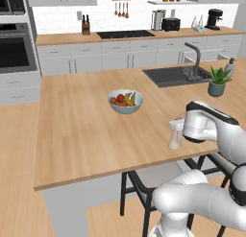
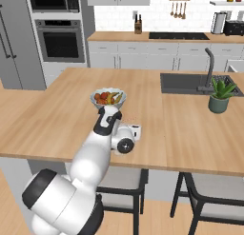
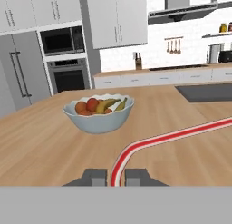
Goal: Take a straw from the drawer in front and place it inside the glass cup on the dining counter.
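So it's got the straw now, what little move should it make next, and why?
Probably a short carry toward the glass cup, tipping the straw's free end down. In the hand view the gripper is shut on the straw, which runs out low over the dining counter past the fruit bowl, not yet in the cup.

- The white robot arm rises from the lower right of the left base view, bends at a dark joint, and reaches forward and left at a low height.
- In the right base view the same arm climbs from the lower left, its upper link leaning up and to the right, with the wrist turned sideways.
- The hand lies roughly level, aimed forward.
- The gripper [image 3: 115,177] shows in the hand view as two small grey finger tips [image 3: 94,177] set close together.
- They are closed on the straw [image 3: 136,148], pinched between them, which runs up and away to the right.
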